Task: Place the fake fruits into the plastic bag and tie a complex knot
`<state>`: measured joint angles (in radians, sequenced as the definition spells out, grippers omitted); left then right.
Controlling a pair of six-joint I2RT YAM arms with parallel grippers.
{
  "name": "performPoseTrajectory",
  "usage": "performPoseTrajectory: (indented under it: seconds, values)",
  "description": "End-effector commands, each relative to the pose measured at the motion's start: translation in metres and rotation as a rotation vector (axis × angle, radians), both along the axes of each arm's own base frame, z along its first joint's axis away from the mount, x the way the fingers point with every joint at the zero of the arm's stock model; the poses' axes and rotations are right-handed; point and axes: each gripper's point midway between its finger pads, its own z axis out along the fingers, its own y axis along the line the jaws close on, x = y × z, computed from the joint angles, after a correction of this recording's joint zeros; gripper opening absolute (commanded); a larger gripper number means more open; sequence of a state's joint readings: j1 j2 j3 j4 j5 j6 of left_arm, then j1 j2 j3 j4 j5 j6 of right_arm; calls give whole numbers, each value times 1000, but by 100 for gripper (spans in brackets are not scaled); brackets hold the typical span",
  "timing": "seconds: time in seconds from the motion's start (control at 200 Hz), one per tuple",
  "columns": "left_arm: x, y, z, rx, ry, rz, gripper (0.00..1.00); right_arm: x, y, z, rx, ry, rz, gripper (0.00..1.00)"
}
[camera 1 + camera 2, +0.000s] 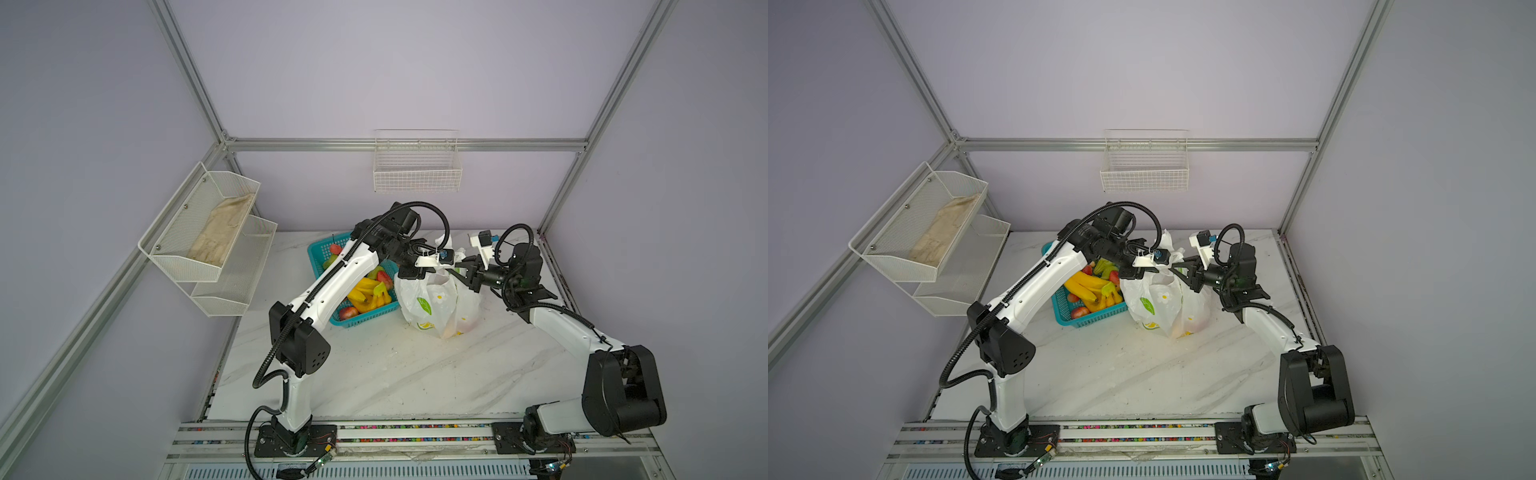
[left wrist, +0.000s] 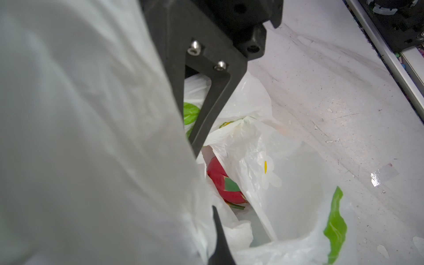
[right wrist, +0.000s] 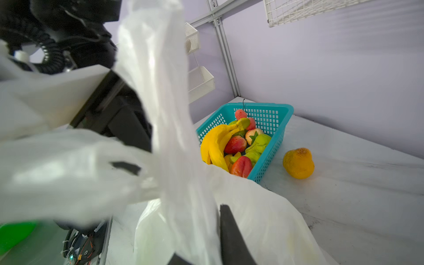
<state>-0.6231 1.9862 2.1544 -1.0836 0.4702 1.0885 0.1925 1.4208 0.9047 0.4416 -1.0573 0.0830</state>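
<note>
Partly done: few glossy plastic fake fruits (image 2: 224, 181) inside thin translucent white plastic bag (image 1: 436, 299), most left in teal lattice basket (image 3: 263, 106). Left gripper (image 1: 440, 271) clamped on bag top, right gripper (image 1: 462, 272) hold can't tell. No knot.

A robotics lab test cell. 2 white-and-black robot arms, the left arm (image 1: 332, 286) and the right arm (image 1: 561, 328), are bolted to a silver aluminium rail (image 1: 415, 434) fronting a white marble-patterned surface (image 1: 395, 374). Silver aluminium extrusion framing (image 1: 332, 144) and plain lilac wall panels (image 1: 395, 62) box it in; a white wire basket (image 1: 417, 178) hangs there.
</note>
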Motion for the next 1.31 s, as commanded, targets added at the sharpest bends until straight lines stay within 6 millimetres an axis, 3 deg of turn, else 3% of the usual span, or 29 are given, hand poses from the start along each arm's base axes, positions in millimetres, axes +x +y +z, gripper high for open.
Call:
performPoseTrajectory:
  seconds: [0.0, 0.205, 0.275, 0.71, 0.9, 1.025, 1.14, 1.3]
  values:
    - [3, -4, 32, -43, -76, -19, 0, -7, 5, 2, -1, -79, 44, 25]
    - [4, -8, 25, -44, -56, -26, 0, -17, 11, 1, 4, -122, 79, 39]
    - [3, -8, 23, -46, -49, -29, 0, -19, 13, 1, 5, -134, 87, 48]
    - [0, -7, 15, -31, -36, -44, 0, -18, 23, 15, 76, -164, 77, 50]
    - [0, -8, 13, -29, -31, -42, 0, -18, 24, 12, 70, -156, 74, 40]
    - [1, -7, 13, -26, -30, -29, 0, -18, 23, 9, 59, -151, 63, 21]
    - [1, -5, 14, -29, -17, -10, 14, -17, 20, 3, 43, -148, 30, 8]
    - [-1, 5, 12, -29, 12, 40, 34, -18, 18, 1, 46, -133, 14, 3]
